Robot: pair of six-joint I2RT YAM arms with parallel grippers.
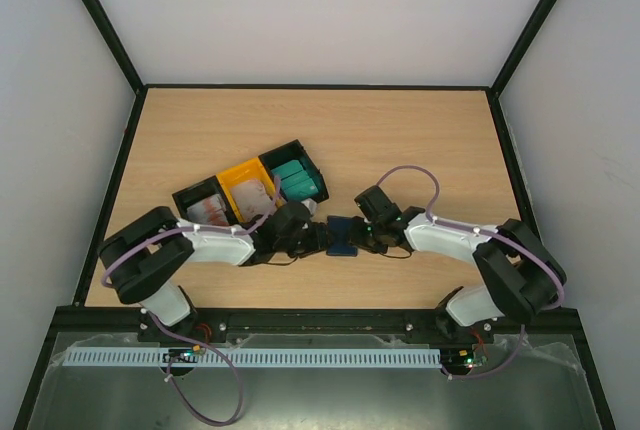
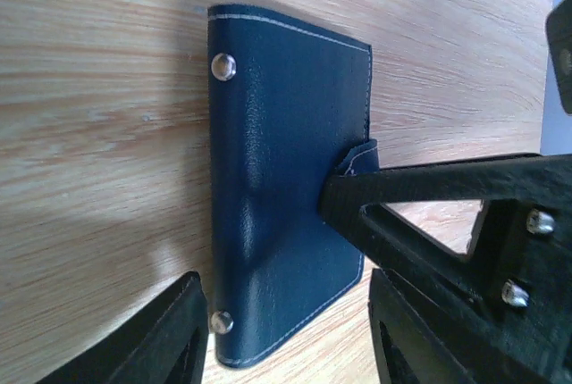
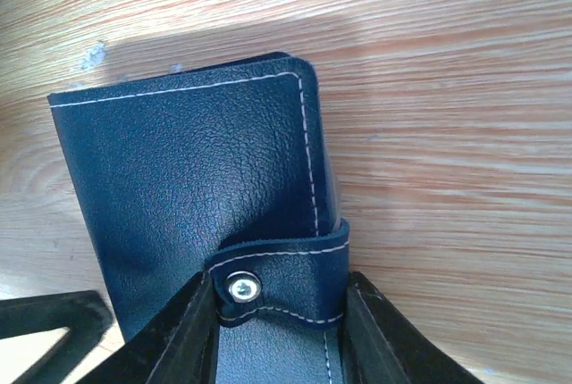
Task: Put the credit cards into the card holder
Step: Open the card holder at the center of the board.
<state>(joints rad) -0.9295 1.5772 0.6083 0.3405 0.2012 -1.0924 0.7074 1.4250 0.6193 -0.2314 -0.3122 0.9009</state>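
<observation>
Right fingers (image 3: 183, 339) are pinching the snap tab (image 3: 281, 268) of the card holder (image 3: 197, 170) from both sides, their inner edges pressing against the tab's stitched borders, with the metal snap (image 3: 242, 288) showing close to one finger. In the left wrist view one black right finger is resting its tip on the tab at the holder's long edge. Left fingers (image 2: 165, 339) are standing spread, straddling the near end of the holder; one is sitting right against the edge by a corner stud (image 2: 222, 321), the other is partly hiding behind the right arm's finger, and I cannot tell whether they are gripping or only flanking. The card holder is being held closed just above the worktop (image 1: 400, 140), navy cover facing up, tab wrapping over its edge, midway between the two wrists. Farther out, just beyond the left wrist, the three-compartment tray (image 1: 240, 168) is sitting at an angle, apart from the holder. The credit cards are lying inside it: teal ones (image 1: 297, 182) in the right black compartment, whitish ones (image 1: 255, 195) in the yellow middle, and white ones with red marks (image 1: 207, 210) in the left. The left forearm is overlapping the tray's near rim.
</observation>
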